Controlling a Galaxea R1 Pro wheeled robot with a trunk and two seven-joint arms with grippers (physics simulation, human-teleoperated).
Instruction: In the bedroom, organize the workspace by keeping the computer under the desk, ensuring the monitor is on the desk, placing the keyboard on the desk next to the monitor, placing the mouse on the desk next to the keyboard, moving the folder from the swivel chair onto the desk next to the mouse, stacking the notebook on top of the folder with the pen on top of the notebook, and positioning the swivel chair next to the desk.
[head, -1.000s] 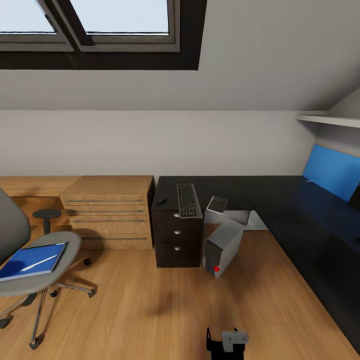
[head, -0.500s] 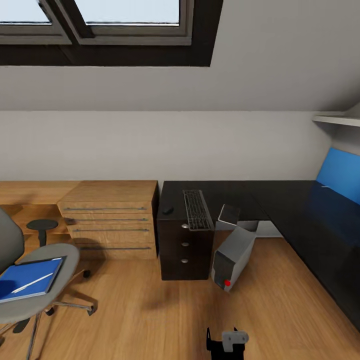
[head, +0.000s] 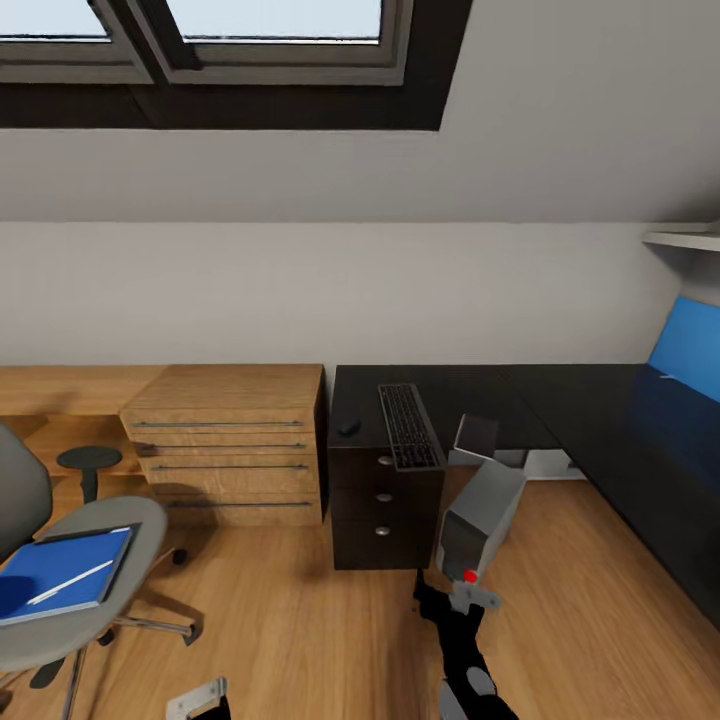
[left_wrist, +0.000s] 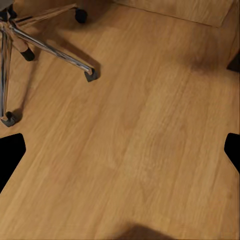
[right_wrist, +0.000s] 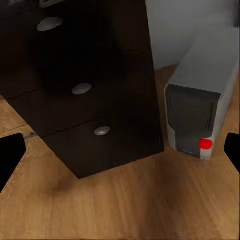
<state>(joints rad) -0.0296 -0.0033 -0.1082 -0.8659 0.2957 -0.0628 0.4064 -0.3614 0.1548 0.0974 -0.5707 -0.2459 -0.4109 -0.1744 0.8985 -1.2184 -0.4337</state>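
Note:
The black desk spans the right, with a drawer unit at its left end. A black keyboard and a small black mouse lie on top of that end. The grey computer stands upright on the floor beside the drawers, also seen as computer. On the grey swivel chair at the left lies the blue folder with a white pen on it. My right gripper is open in front of the computer. My left gripper is open above bare floor.
A wooden dresser stands left of the desk. A blue panel stands on the desk at the far right. A dark-faced grey slab sits above the computer. The chair's chrome legs spread over the wooden floor.
The whole picture has shifted, so the camera has moved toward the desk. My right arm has stretched forward toward the computer, and my left gripper has come into the head view's lower edge.

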